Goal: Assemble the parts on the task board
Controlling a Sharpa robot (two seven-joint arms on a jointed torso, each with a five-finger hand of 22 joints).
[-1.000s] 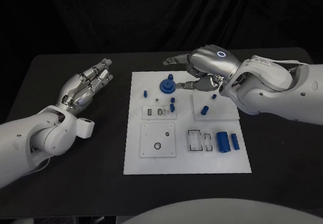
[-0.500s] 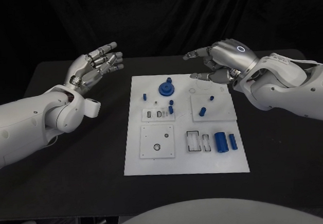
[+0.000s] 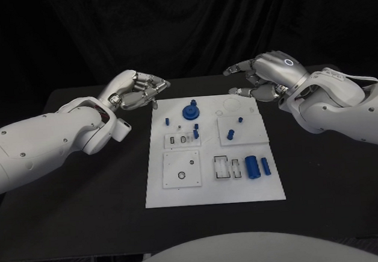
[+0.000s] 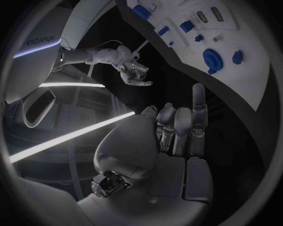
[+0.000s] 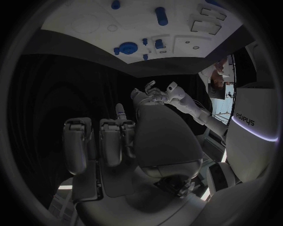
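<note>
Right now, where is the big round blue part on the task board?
In the head view the round blue part sits near the far edge of the task board, toward its left side, between the left hand and the right hand, touched by neither.

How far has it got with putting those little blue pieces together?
Hard to call anything finished. A large blue round part stands at the far end of the white task board, which may be seated. Nothing is in hand: the left hand and right hand hover beyond the board's far corners, fingers curled, holding nothing. Two blue cylinders lie loose beside empty slots.
</note>
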